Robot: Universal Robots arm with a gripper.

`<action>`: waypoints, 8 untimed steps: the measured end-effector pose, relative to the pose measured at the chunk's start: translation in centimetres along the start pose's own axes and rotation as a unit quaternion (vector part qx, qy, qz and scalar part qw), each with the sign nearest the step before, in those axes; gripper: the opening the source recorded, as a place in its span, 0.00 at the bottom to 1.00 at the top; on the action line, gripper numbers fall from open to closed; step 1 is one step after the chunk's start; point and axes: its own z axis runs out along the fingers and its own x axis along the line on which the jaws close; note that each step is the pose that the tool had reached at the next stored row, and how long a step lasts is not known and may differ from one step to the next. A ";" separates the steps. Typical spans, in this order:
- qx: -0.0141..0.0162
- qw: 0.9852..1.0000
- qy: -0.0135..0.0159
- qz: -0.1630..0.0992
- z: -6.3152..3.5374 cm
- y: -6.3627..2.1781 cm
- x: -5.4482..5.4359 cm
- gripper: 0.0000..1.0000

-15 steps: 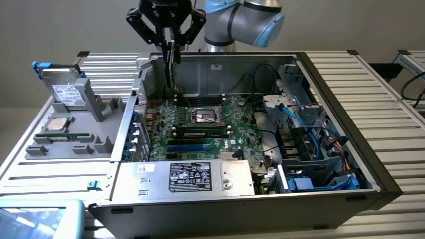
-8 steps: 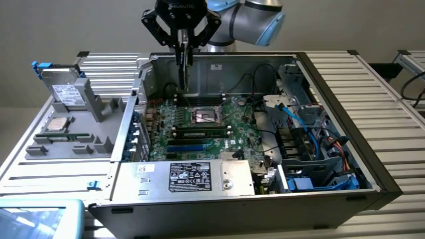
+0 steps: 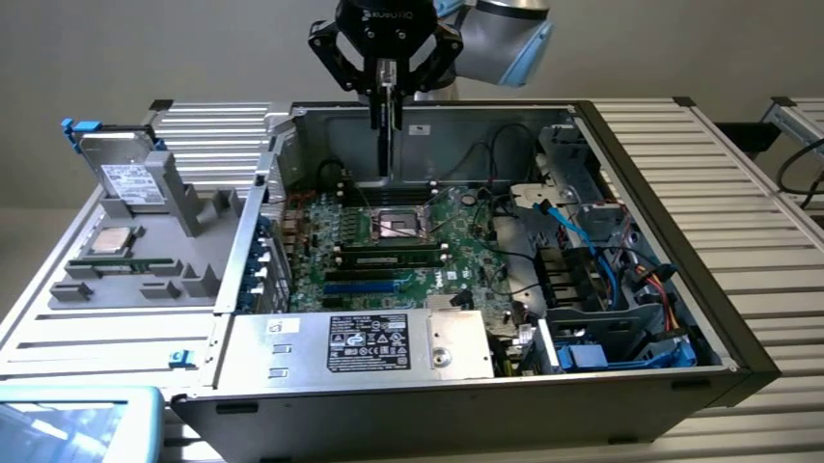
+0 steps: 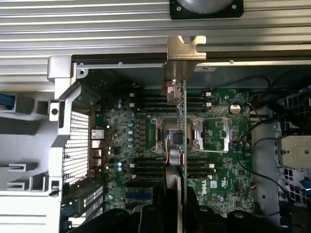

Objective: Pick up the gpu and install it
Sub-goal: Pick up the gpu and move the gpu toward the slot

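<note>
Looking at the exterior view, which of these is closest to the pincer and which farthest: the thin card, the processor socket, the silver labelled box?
1. gpu, gripped in the pincer, hanging down.
2. Processor socket, beneath it on the motherboard.
3. Silver labelled box, at the case's edge nearest the camera.

The black gripper [image 3: 386,87] and the grey robot arm [image 3: 508,34] behind it are cut off by the exterior view's top edge. The thin green circuit card with a silver bracket, the gpu [image 3: 386,145], hangs edge-on in the clamped fingers, so its 2 faces are hidden. In the wrist view the gpu [image 4: 184,121] is a thin line covering part of the silver processor socket [image 4: 165,133], and the gripper [image 4: 177,194] runs off the frame. Print on the white-and-black label [image 3: 367,342] is too small to read. A blue-rimmed pale object [image 3: 71,424], perhaps a tray, is cropped at the exterior view's lower left corner.
</note>
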 end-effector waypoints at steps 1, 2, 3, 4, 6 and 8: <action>0.000 1.000 0.000 0.000 0.00 0.00 0.0 0.28; 0.000 1.000 0.000 0.000 0.00 0.00 0.0 0.28; 0.000 1.000 0.000 0.000 0.00 0.00 0.0 0.28; 0.000 1.000 0.000 0.000 0.00 0.00 0.0 0.28; 0.000 1.000 0.000 0.000 0.00 0.02 -0.6 0.28; 0.000 1.000 0.000 0.000 0.01 0.04 -1.4 0.28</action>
